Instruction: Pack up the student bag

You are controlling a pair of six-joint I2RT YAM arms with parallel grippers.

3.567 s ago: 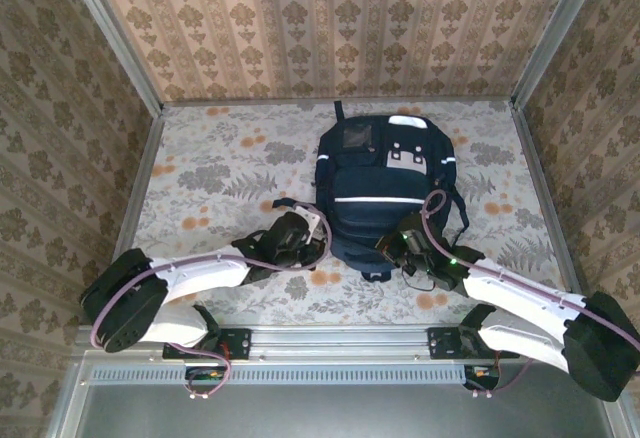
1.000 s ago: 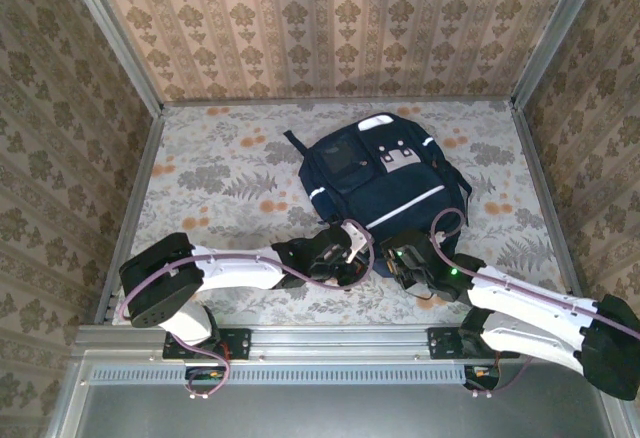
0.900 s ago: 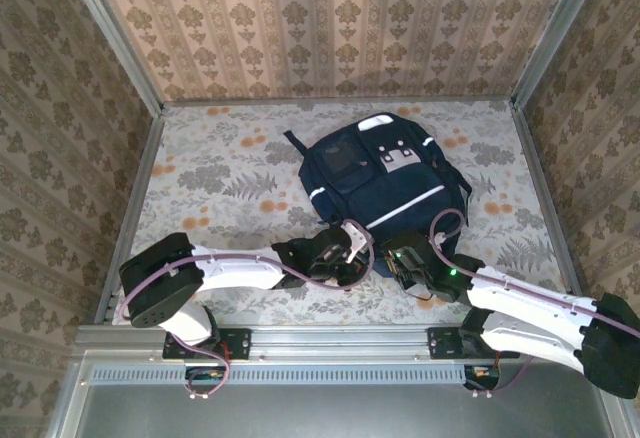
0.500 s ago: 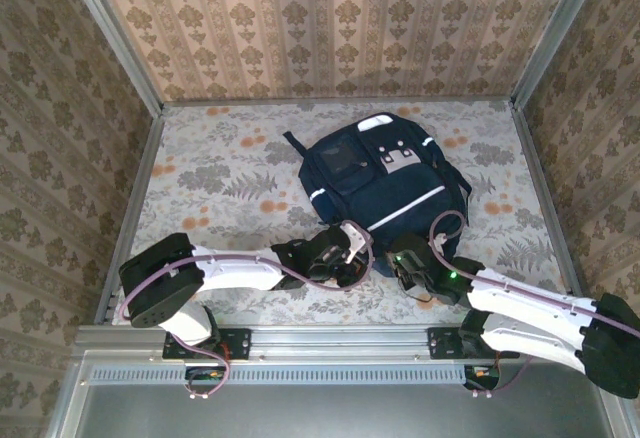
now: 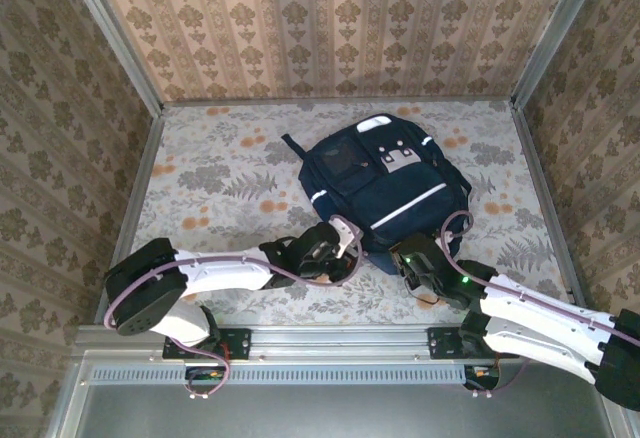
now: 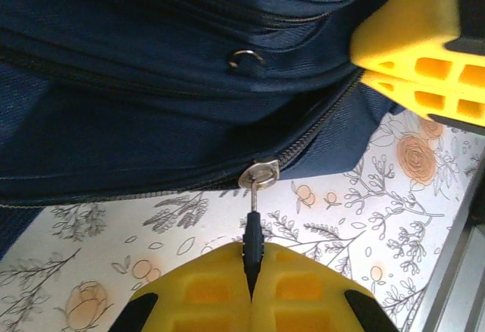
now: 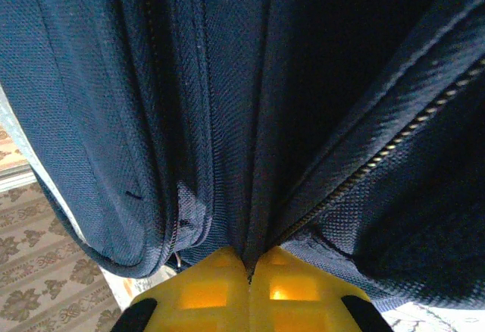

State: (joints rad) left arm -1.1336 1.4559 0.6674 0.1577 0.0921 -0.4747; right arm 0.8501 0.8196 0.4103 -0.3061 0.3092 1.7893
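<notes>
The navy student bag (image 5: 385, 193) lies tilted on the floral table, white stripes and grey patch facing up. At the bag's near edge, my left gripper (image 5: 343, 249) is shut on the dark zipper pull (image 6: 254, 241). The pull hangs from a silver slider (image 6: 259, 174) on the bag's zipper, and the yellow fingers (image 6: 189, 294) pinch it from both sides. My right gripper (image 5: 407, 261) is at the bag's near right corner. It is shut on a fold of the bag fabric (image 7: 250, 195) next to a zipper line. The right gripper's yellow fingers (image 6: 413, 51) also show beside the bag.
The floral tablecloth (image 5: 220, 173) has free room left of the bag and along the back. Wallpapered walls with metal posts (image 5: 135, 188) enclose the table. A metal rail (image 5: 330, 343) runs along the near edge.
The left arm has moved to the right with the zipper pull. The right arm has hardly moved. The bag has turned.
</notes>
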